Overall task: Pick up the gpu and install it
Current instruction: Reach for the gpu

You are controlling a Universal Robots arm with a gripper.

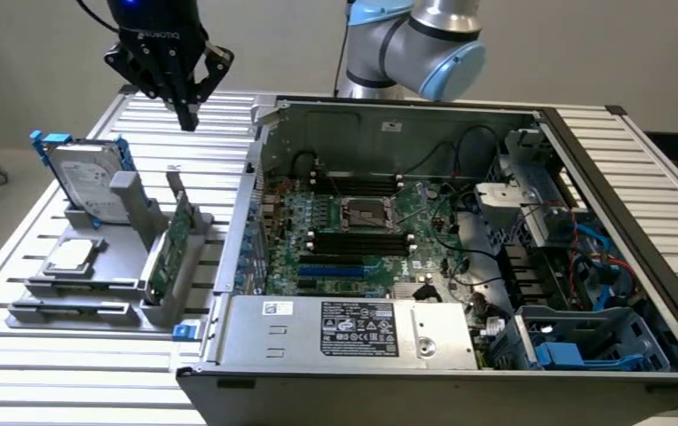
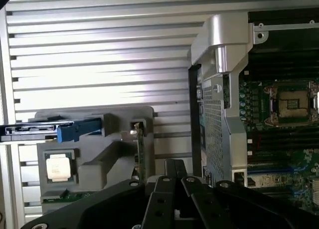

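The gpu [image 1: 173, 247] is a thin green card standing on edge in a slot of the grey holder [image 1: 102, 288], on the slatted table at the exterior view's left. Seen from the wrist, the gpu [image 2: 140, 156] is edge-on in the same holder [image 2: 107, 139]. My gripper [image 1: 185, 114] hangs in the air above and behind the holder, well clear of the card, its black fingers shut with nothing between them. The fingertips [image 2: 175, 175] meet in the wrist view. The open computer case [image 1: 458, 115] lies at the right, its motherboard [image 1: 357, 235] exposed.
A silver hard drive in a blue frame [image 1: 84, 182] stands at the holder's back, and a small square silver chip [image 1: 72, 256] lies on its left part. The case's side wall [image 1: 250, 204] rises right next to the holder. The power supply [image 1: 345, 330] fills the case's front left.
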